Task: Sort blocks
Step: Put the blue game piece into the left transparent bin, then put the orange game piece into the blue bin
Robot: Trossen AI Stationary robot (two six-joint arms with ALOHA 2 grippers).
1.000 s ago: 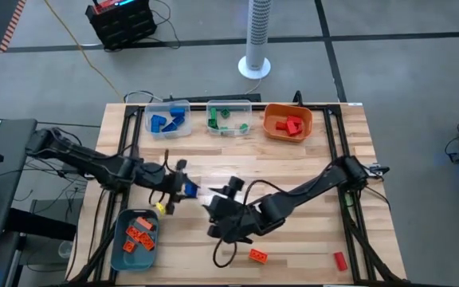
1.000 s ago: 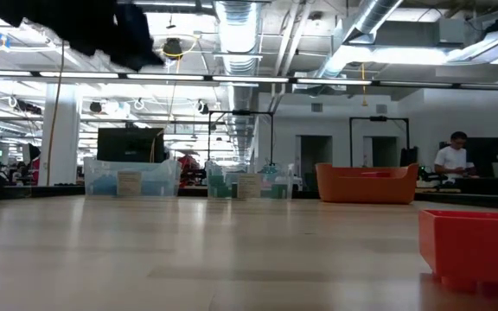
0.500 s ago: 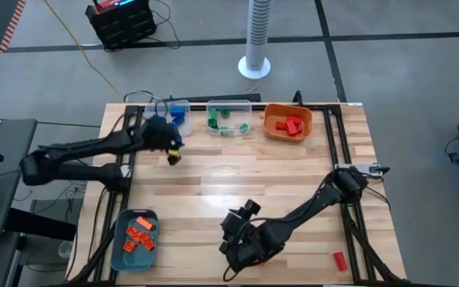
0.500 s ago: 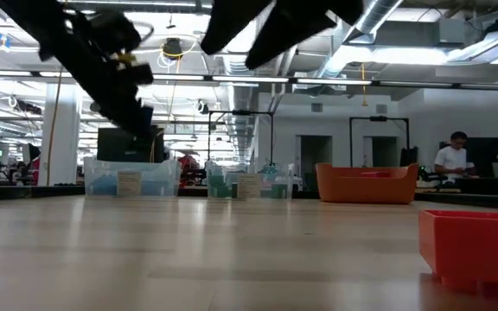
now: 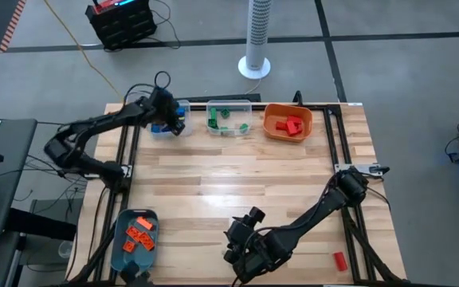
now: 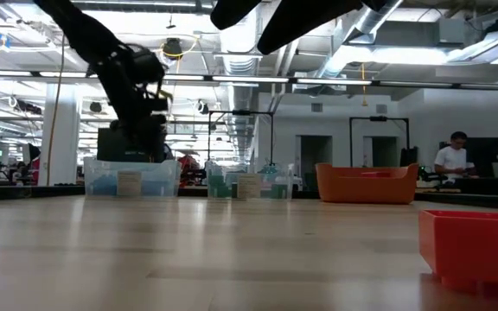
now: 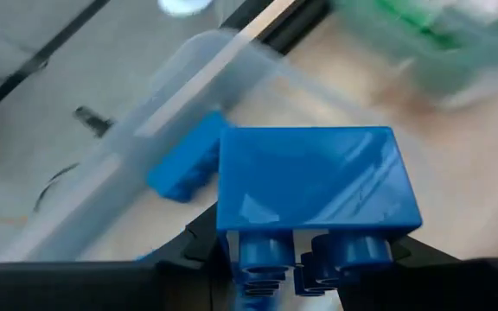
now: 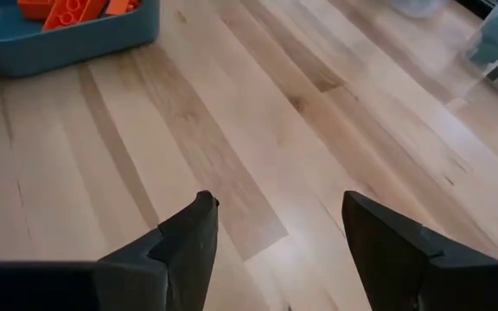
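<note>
My left gripper [image 5: 172,122] [image 7: 305,255] is at the table's far left, shut on a blue studded block [image 7: 318,181] above the clear bin [image 5: 156,112] [image 7: 188,78] that holds other blue blocks [image 7: 184,164]. In the low view it hangs over that bin [image 6: 132,177]. My right gripper [image 5: 241,253] [image 8: 275,233] is open, low over bare wood near the table's near edge, with nothing between its fingers. A red block [image 5: 339,260] [image 6: 474,246] lies flat on the table near the near right corner. My left gripper pinches the blue block between its two fingers [image 7: 201,238], one on each of two opposite side faces [image 7: 232,233]. The block's studded face points back toward the wrist. The block is lifted clear, above the clear bin, with the fingers pointing downward.
Along the far edge stand a clear bin with green blocks [image 5: 229,104] and an orange bin [image 5: 271,113] with red blocks. A teal bin [image 5: 118,239] [image 8: 76,43] with orange blocks sits at the near left corner. The table's middle is bare wood.
My left gripper has carried the blue block from the table's left middle toward the far edge, and it now hangs over the clear bin of blue blocks. My right gripper has moved toward the near edge; the orange block that lay there is now hidden beneath it.
</note>
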